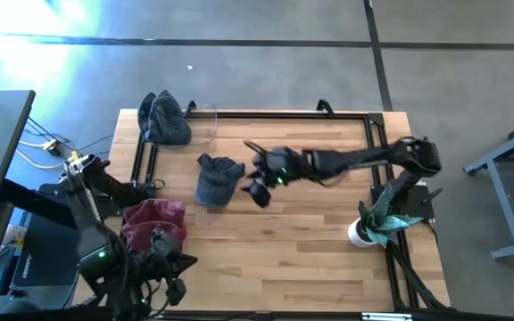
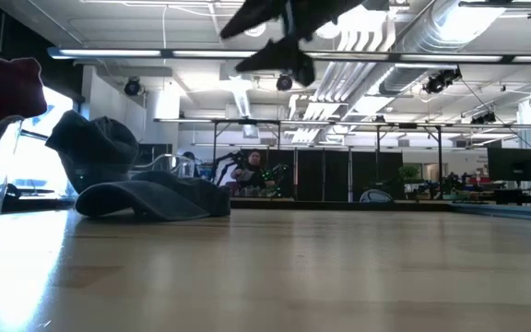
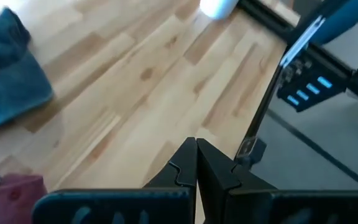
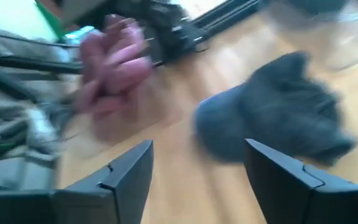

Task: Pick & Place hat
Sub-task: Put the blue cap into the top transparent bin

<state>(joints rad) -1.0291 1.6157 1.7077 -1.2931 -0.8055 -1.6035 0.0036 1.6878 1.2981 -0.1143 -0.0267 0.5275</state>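
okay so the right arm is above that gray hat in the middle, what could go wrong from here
The right tool hangs open above the wooden table, beside the crumpled gray fabric cap, not over it; closing there may catch only an edge. The right wrist view is smeared by motion, so aim may be off. A dragged cap could bump the maroon hat.

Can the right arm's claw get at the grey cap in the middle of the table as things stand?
Probably yes: the right claw hangs open just beside the grey cap, above the table, and nothing lies between them.

Right tool (image 4: 197, 180) raised mid-table, fingers spread, left tool (image 3: 196, 163) shut
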